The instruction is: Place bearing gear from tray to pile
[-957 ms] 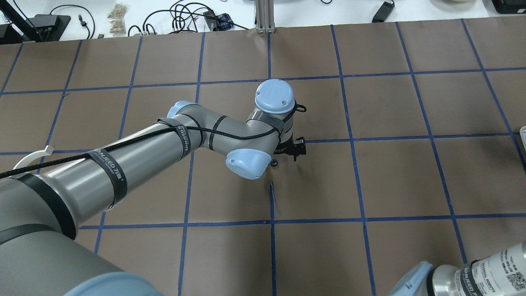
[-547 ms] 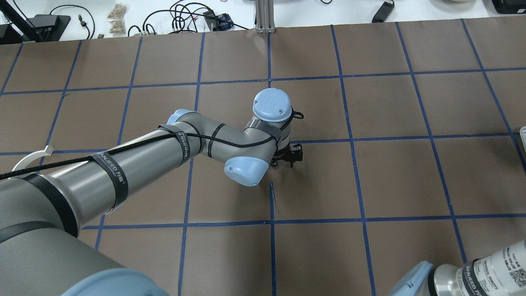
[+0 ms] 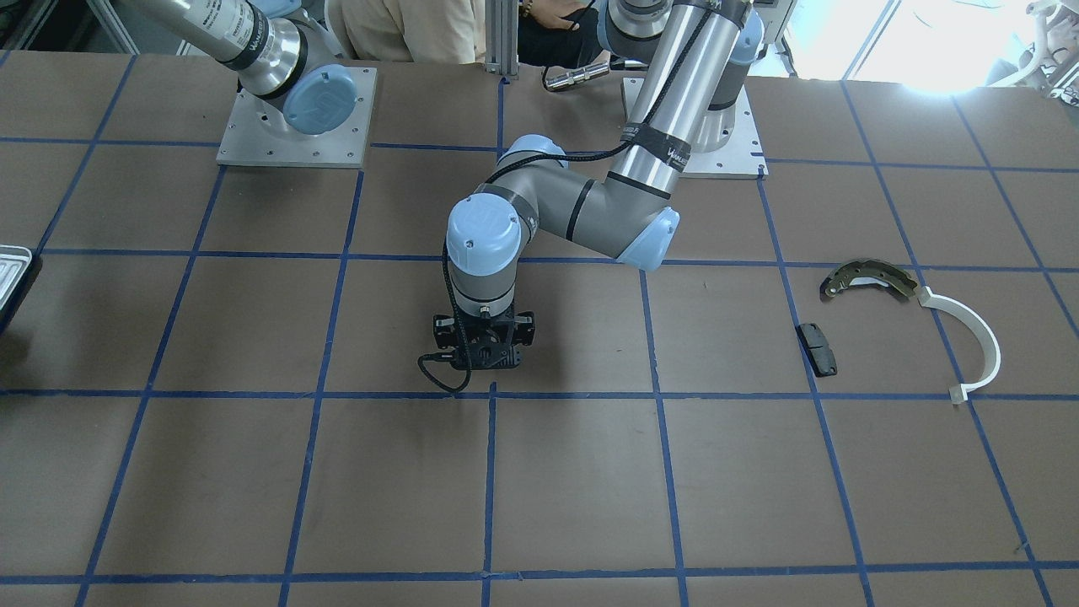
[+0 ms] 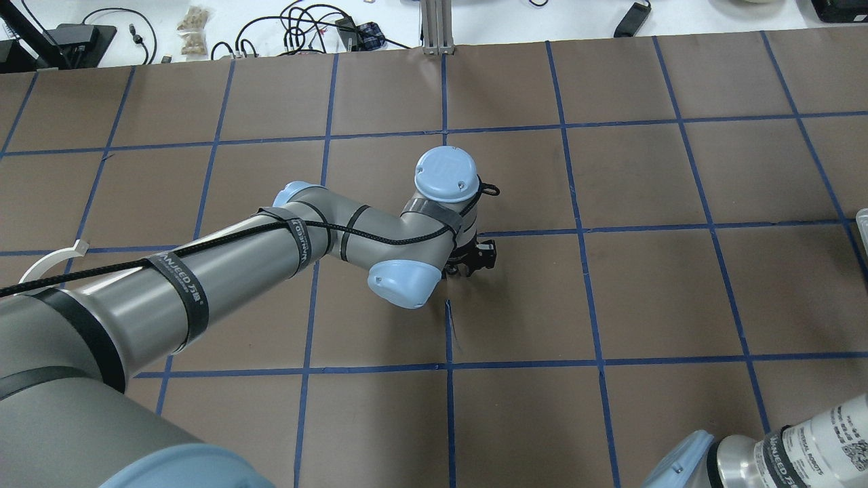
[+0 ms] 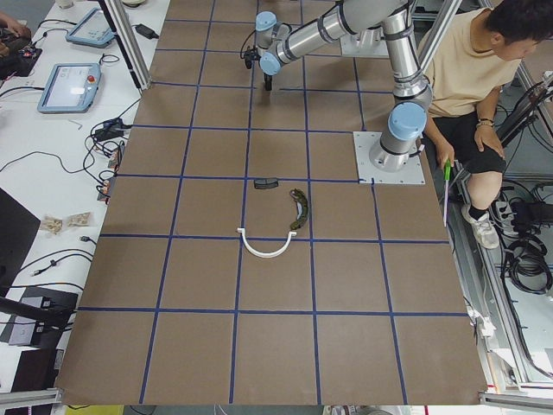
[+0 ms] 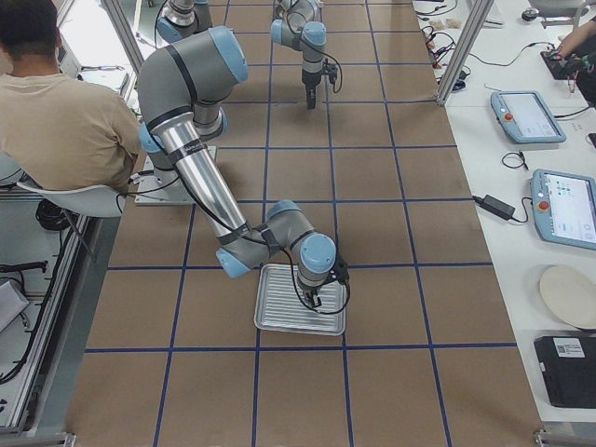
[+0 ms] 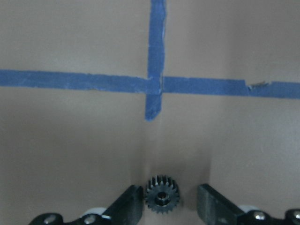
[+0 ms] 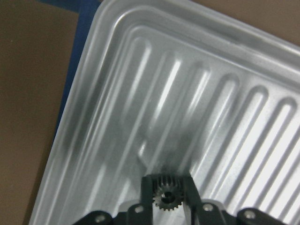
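Left gripper [image 7: 169, 197] gapes, gear [image 7: 160, 200] between its fingers, nearer one; right gripper [image 8: 166, 187] pinches second gear [image 8: 165, 197] over tray [image 8: 117, 93]

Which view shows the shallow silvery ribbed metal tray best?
Exterior right: nearly the whole tray shows, rim and ribs. The right wrist view shows only one corner and ribs, behind the right gripper shut on a small dark gear. Front-facing and overhead catch just an edge sliver. The rest miss it.

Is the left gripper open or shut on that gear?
Open. In the left wrist view the left gripper straddles the gear lying on the table, with bare table showing between gear and one finger.
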{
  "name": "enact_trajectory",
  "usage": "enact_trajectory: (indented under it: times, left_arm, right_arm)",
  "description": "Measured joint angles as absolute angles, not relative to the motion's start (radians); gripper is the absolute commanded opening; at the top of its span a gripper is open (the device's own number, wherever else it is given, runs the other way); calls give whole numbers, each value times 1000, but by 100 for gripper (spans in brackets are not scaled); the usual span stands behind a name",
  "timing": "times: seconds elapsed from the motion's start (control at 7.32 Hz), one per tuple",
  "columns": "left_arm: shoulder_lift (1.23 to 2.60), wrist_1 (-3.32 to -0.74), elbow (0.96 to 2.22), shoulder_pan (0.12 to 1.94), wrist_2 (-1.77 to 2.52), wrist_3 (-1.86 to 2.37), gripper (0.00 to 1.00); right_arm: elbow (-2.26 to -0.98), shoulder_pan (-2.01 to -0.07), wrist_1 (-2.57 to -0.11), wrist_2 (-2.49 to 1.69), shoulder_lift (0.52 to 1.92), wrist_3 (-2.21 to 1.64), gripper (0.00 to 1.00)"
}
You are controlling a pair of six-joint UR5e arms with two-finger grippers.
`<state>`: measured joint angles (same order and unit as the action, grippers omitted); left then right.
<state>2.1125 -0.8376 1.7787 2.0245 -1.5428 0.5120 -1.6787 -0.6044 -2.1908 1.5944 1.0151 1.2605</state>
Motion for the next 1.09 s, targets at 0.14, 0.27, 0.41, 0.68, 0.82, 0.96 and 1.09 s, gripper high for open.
enact_trajectory:
  times: [0.14, 0.27, 0.41, 0.68, 0.82, 0.96, 1.09]
  left_arm:
    - [2110, -837, 1779, 2022, -1543, 506, 5]
    - [2102, -837, 1779, 2014, -1543, 492, 0]
    - [2095, -837, 1780, 2003, -1543, 482, 0]
    - [2077, -840, 1783, 1980, -1550, 452, 0]
    - [2051, -851, 1789, 1941, -1565, 393, 0]
    - [2014, -869, 1806, 1873, -1586, 289, 0]
    - [1973, -887, 1835, 1785, -1614, 139, 0]
  right_arm:
    - [-1677, -604, -2187, 1597, 1024, 1255, 0]
    - [-1678, -607, -2178, 1598, 1050, 1247, 0]
    - [-1682, -616, -2149, 1597, 1094, 1225, 0]
    - [-1694, -681, -1990, 1588, 1218, 1080, 0]
    - [-1721, -741, -1913, 1586, 1290, 967, 0]
    - [-1776, -818, -1865, 1584, 1374, 815, 0]
    - [-1847, -908, -1845, 1582, 1461, 646, 0]
